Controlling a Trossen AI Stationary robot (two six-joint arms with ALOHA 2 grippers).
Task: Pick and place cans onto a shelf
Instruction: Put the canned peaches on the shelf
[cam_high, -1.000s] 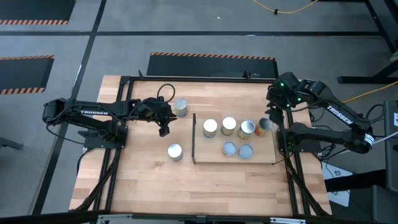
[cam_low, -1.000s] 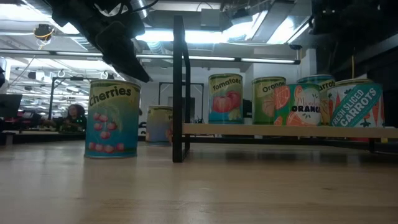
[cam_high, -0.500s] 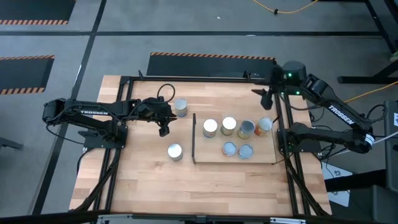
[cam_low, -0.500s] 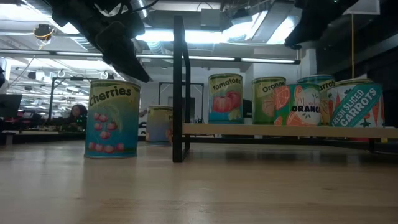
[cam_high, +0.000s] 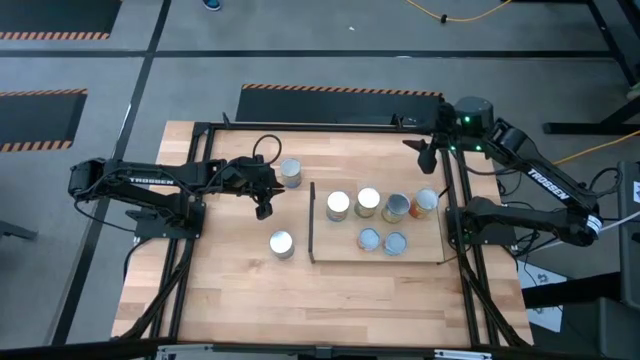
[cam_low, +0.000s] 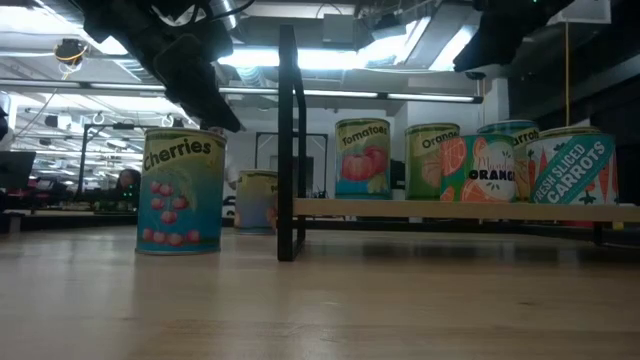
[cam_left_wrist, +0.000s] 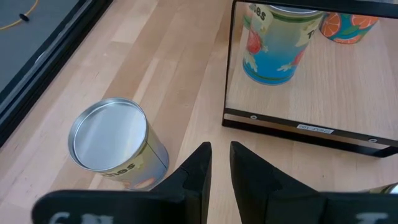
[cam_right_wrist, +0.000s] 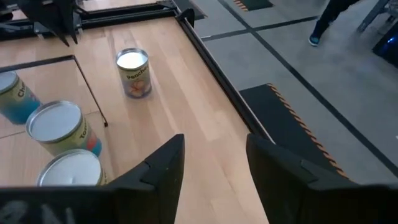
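Note:
Several cans stand upright on the light-wood shelf (cam_high: 340, 246), behind its dark upright panel (cam_high: 312, 222); the one at the right end (cam_high: 426, 200) has orange sides. Two more cans stand on the table left of the panel: one with a silver top (cam_high: 291, 172) (cam_left_wrist: 111, 142) and the Cherries can (cam_high: 281, 243) (cam_low: 181, 190). My left gripper (cam_high: 262, 207) (cam_left_wrist: 221, 163) is slightly open and hovers between these two cans, touching neither. My right gripper (cam_high: 427, 156) (cam_right_wrist: 214, 163) is open and empty, up high beyond the shelf's far right corner.
A black metal frame (cam_high: 300, 126) runs around the table's far and side edges. Bare tabletop (cam_high: 300, 300) lies toward the near edge. A person's legs (cam_right_wrist: 339, 15) show on the floor beyond the table.
My right gripper has gone up and toward the table's far edge, away from the orange can at the shelf's right end, which stays standing on the shelf. It now shows at the top right of the low view.

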